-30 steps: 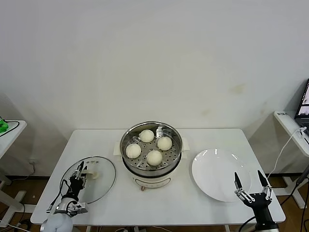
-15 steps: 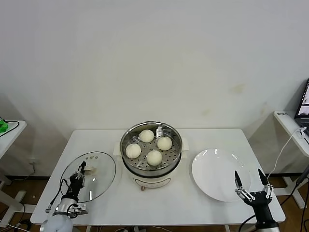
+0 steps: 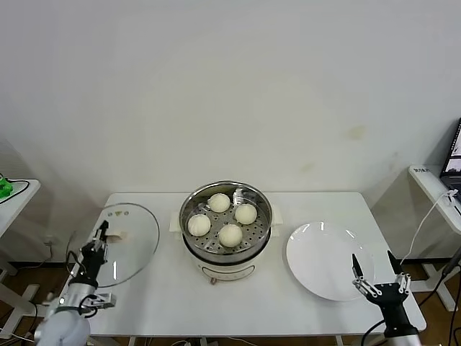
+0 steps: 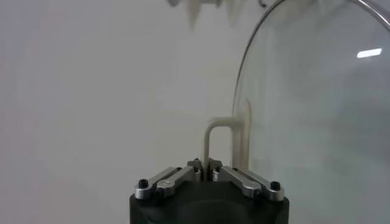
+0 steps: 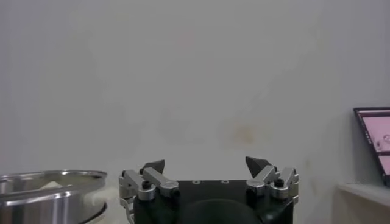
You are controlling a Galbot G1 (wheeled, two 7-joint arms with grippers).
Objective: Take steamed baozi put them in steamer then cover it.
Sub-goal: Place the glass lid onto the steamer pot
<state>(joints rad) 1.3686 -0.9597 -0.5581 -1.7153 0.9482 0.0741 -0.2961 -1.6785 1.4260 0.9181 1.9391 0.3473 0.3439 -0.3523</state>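
Steamer filled with four baozi, lid lifted at its left, uncovered.

White table (image 3: 144, 288): carries the steamer and plate. Steamer (image 3: 225, 249): steel pot on cream base, at table centre, open-topped. White plate (image 3: 328, 261): bare, flat on table just right of steamer. Glass lid (image 3: 126, 241): left of steamer, tilted up on edge over the table's left margin, held by its cream handle (image 4: 220, 141). Steamed baozi (image 3: 230, 235): four cream buns on the perforated tray inside steamer, close together. Left pincer (image 3: 99, 238): left of steamer, pressed together, pinching the lid handle. Right pincer (image 3: 376, 269): right of steamer, at the plate's near edge, fingers spread wide, holding nothing.
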